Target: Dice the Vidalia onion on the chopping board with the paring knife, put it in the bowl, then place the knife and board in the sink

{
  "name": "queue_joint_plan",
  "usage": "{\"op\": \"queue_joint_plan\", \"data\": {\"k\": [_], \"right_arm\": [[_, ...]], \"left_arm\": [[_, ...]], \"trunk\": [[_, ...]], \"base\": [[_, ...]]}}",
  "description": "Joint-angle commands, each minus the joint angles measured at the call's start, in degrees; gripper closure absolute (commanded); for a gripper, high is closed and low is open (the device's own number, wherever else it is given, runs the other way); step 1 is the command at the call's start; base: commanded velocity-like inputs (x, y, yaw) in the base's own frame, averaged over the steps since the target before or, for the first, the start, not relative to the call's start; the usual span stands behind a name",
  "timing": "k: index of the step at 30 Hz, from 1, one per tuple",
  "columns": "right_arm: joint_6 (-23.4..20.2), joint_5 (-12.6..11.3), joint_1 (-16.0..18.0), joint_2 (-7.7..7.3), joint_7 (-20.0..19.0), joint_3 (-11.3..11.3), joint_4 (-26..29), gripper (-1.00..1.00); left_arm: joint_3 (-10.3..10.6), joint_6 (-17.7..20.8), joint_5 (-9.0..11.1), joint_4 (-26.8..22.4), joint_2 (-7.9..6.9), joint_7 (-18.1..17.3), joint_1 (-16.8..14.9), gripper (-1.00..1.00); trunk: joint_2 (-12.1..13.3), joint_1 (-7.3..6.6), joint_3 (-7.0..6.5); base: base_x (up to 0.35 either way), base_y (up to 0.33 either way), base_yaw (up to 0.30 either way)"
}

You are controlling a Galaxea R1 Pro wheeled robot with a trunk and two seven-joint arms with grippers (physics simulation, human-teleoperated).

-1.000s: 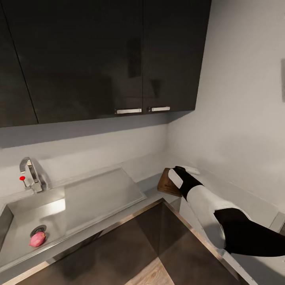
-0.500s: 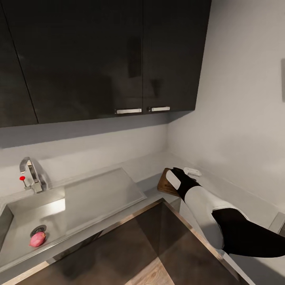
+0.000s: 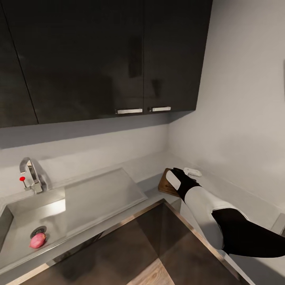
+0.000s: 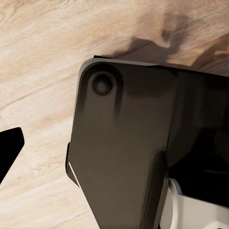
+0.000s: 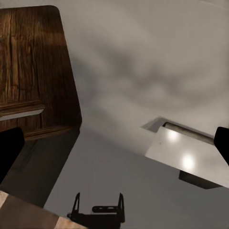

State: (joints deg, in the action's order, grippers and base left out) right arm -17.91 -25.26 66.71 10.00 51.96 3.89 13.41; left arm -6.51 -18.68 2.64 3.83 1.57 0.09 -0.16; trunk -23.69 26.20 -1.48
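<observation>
The pink Vidalia onion lies in the steel sink beside the round drain. At the counter's corner, the dark brown chopping board is partly covered by my right wrist. The white bowl sits just behind it. In the right wrist view my right gripper is open and empty. It hovers over grey countertop next to the chopping board with its slot hole. My left gripper hangs over the wooden floor with one fingertip at the frame's edge. The paring knife is out of view.
The flat steel drainboard lies between the basin and the board, with the tap at the back left. Dark wall cabinets hang overhead. White walls meet in a corner behind the bowl. My dark base fills the area under the left wrist.
My right wrist has slid slightly nearer and leftwards over the chopping board, uncovering more of the white bowl behind it. The onion has not moved.
</observation>
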Motion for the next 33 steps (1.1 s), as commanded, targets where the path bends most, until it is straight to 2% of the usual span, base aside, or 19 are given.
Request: {"op": "queue_joint_plan", "data": {"k": [1, 10, 20, 33], "right_arm": [[-0.56, -0.27, 0.01, 0.00, 0.23, 0.42, 0.04, -1.00], [-0.81, -0.31, 0.00, 0.00, -1.54, 0.42, 0.04, -1.00], [-0.79, -0.26, -0.06, 0.00, -1.69, 0.42, 0.04, -1.00], [-0.55, -0.22, -0.09, 0.00, -1.69, 0.42, 0.04, -1.00]], "left_arm": [[-0.17, -0.31, 0.26, 0.12, 0.01, 0.00, -0.02, -1.00], [-0.17, -0.31, 0.26, 0.12, 0.02, 0.00, -0.02, -1.00], [-0.17, -0.31, 0.26, 0.12, 0.06, 0.00, -0.02, -1.00], [-0.17, -0.31, 0.26, 0.12, 0.03, 0.00, -0.02, -1.00]], "trunk": [[-0.03, 0.02, 0.01], [-0.03, 0.02, 0.01], [-0.03, 0.02, 0.01], [-0.03, 0.02, 0.01]], "base": [[0.018, 0.018, 0.000], [0.003, 0.003, 0.000], [0.000, 0.000, 0.003], [0.000, 0.000, 0.219]]}}
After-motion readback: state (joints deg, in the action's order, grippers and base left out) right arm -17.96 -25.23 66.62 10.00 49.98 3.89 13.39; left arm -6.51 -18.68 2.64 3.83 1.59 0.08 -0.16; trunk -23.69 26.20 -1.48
